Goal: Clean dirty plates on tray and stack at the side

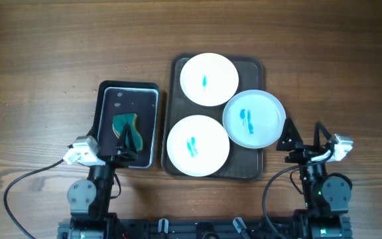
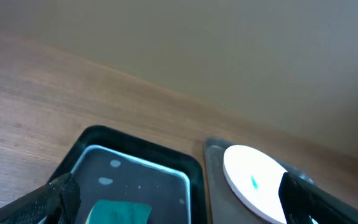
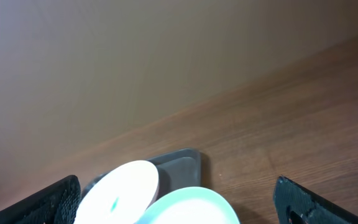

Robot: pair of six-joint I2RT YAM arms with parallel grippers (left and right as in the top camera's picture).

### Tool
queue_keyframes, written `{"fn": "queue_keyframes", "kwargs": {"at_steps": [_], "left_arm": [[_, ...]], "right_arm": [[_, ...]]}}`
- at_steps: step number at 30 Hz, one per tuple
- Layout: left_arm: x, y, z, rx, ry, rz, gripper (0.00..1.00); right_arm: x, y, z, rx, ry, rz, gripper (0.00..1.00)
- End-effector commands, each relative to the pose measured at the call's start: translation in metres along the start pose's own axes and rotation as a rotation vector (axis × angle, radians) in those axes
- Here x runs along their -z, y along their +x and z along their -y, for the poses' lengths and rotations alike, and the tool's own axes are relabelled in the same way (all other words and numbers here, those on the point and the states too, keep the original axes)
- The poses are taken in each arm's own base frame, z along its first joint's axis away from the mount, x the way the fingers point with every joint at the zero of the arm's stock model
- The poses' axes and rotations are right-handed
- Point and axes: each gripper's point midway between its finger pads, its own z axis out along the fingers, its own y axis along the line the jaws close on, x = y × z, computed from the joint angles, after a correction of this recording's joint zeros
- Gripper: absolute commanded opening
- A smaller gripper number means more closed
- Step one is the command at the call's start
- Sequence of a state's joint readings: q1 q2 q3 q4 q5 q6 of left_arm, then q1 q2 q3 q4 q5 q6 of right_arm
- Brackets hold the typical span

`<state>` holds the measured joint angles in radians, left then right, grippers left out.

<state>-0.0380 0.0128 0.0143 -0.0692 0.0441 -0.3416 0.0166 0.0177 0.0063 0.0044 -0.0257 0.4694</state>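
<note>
Three plates with blue smears lie on the dark tray [image 1: 256,66]: a white plate [image 1: 209,79] at the back, a white plate [image 1: 197,145] at the front left, and a pale blue plate [image 1: 254,119] at the right, overhanging the tray's edge. A green sponge [image 1: 127,128] lies in a small dark tray [image 1: 105,99] holding water to the left. My left gripper [image 1: 126,147] is open above the sponge tray's front end, empty. My right gripper [image 1: 300,143] is open and empty just right of the pale blue plate. The sponge [image 2: 120,211] shows between the left fingers.
The wooden table [image 1: 45,53] stretches to the left, back and right of both trays. Cables run from both grippers toward the front edge.
</note>
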Motion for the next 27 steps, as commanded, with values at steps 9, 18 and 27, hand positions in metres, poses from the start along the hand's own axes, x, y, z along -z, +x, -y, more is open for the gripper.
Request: {"fn": "queue_keyframes", "kwargs": {"at_steps": [9, 18, 27], "left_arm": [[0.02, -0.085, 0.061, -0.018, 0.17, 0.083, 1.0], [-0.007, -0.11, 0.072, 0.045, -0.052, -0.435, 1.0], [-0.025, -0.066, 0.066, 0.131, -0.11, -0.715, 1.0]], "right_arm": [[0.028, -0.059, -0.094, 0.143, -0.368, -0.001, 1.0], [0.002, -0.073, -0.105, 0.023, -0.144, -0.564, 1.0], [-0.032, -0.015, -0.118, -0.23, -0.187, -0.978, 0.91]]}}
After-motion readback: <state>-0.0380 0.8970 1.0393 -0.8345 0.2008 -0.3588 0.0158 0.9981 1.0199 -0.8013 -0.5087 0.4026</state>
